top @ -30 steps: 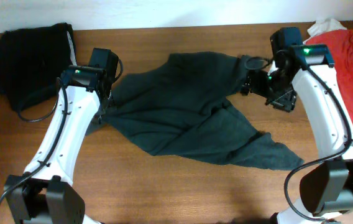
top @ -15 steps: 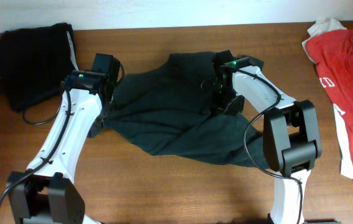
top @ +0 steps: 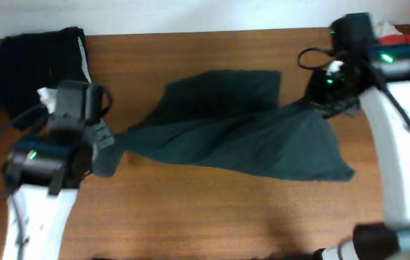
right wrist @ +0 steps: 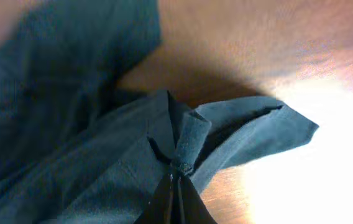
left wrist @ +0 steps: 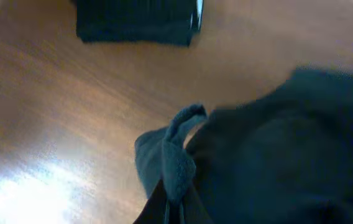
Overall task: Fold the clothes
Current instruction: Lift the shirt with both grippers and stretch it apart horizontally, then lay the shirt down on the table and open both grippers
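- Dark grey-green T-shirt (top: 227,137) hung stretched above the wooden table (top: 212,217)
- Your left gripper (left wrist: 171,198) pinched one bunched edge
- Your right gripper (right wrist: 178,185) clamped another fold

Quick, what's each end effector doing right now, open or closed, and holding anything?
Left end effector: closed, pinching a bunch of the dark T-shirt.
Right end effector: closed, pinching a fold of the same shirt.

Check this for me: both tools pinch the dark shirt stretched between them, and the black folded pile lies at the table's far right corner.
One thing is wrong: the black folded pile lies at the far left corner of the table, as the overhead view shows. The left tool and right tool do each pinch the dark shirt, stretched between them.
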`<state>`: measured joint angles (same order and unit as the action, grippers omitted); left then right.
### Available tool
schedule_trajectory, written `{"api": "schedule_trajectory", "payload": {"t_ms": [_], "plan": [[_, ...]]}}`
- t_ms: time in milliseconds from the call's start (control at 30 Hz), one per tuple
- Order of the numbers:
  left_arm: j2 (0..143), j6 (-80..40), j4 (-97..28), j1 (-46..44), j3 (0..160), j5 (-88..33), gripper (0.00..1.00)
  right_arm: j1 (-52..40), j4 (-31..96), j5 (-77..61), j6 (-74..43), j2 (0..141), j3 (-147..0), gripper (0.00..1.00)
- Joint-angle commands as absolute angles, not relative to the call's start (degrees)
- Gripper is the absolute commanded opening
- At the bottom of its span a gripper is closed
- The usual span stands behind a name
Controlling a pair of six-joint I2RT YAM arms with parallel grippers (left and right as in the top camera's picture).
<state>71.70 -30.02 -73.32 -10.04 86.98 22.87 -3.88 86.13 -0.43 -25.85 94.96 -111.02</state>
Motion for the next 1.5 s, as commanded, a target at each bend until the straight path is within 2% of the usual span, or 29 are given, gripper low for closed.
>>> {"api": "schedule_trajectory", "payload": {"t_ms": [0,100,167,267,367,400,467,567,633,700,833,900,1000,1067,1133,1167,1267,1300,1333,1367,1400,1467], "plan": [[64.7,-30.8,-77.3,-10.0,95.0,23.4,0.01,-1.9,89.4,0.7,-24.0,85.2,-115.4,0.04],[60.2,-30.8,-79.6,-10.0,101.2,23.4,0.01,1.6,94.3,0.7,-22.7,78.7,-124.2,0.04],[61.1,-30.8,-77.4,-10.0,101.2,23.3,0.01,2.8,92.8,0.7,-22.7,78.8,-125.6,0.04],[71.5,-29.8,-70.9,-10.0,101.2,23.0,0.01,2.8,85.8,0.7,-22.7,85.0,-125.4,0.04],[90.5,-25.6,-56.3,-10.0,102.8,20.4,0.01,2.7,76.0,-5.7,-22.7,96.4,-125.4,0.04],[93.9,-24.2,-56.1,-10.0,106.0,19.7,0.01,2.7,73.2,-8.4,-22.7,97.9,-125.5,0.04],[98.2,-18.0,-58.1,-10.0,123.4,19.6,0.01,3.5,68.9,-10.1,-21.9,97.3,-131.7,0.04],[98.1,-13.1,-61.7,-9.9,147.7,20.9,0.01,10.4,73.9,-10.0,-19.7,97.3,-152.3,0.04],[98.1,-11.9,-62.5,-10.0,154.5,23.7,0.01,16.4,78.8,-11.1,-18.3,97.3,-158.3,0.04],[99.5,-12.1,-67.5,-10.0,153.5,23.3,0.01,16.6,83.8,-11.4,-16.3,98.6,-156.6,0.04],[111.4,-22.5,-86.6,-9.9,143.5,23.4,0.01,16.5,95.3,-11.4,-14.5,104.7,-139.3,0.04],[113.5,-25.3,-96.7,-10.0,143.1,23.4,0.01,16.5,97.3,-11.6,-11.8,104.4,-136.3,0.04],[108.2,-20.4,-96.7,-10.0,142.8,14.6,0.01,16.5,97.3,-11.3,-10.9,100.5,-135.3,0.04],[102.5,-20.0,-96.7,-10.0,139.8,12.9,0.01,16.5,97.3,-10.9,-10.9,94.8,-129.9,0.04],[96.1,-20.0,-96.7,-10.0,131.8,10.3,0.01,16.5,97.3,-10.2,-10.7,88.8,-118.9,0.04],[89.8,-20.1,-96.7,-10.0,121.1,9.8,0.01,16.5,97.3,-9.8,-10.7,85.8,-111.9,0.04],[82.2,-21.2,-96.7,-10.0,106.8,6.3,0.01,16.5,97.3,-9.4,-10.7,82.5,-102.5,0.04],[79.7,-21.2,-96.7,-10.0,101.1,4.4,0.13,16.5,97.3,-8.5,-10.8,81.4,-97.5,0.08],[78.3,-21.1,-96.7,-10.0,96.1,3.8,0.42,16.5,97.3,-6.9,-10.7,81.4,-94.8,0.31],[78.3,-21.1,-96.7,-10.0,93.6,3.9,0.67,16.5,97.3,-5.9,-10.8,81.5,-93.1,0.68],[79.0,-21.1,-96.5,-10.0,92.0,3.9,0.82,16.5,97.3,-5.3,-10.8,81.6,-92.8,0.82],[80.7,-20.8,-94.1,-10.0,91.9,4.5,0.86,16.5,96.6,-5.3,-10.8,81.6,-92.8,0.89]]}}
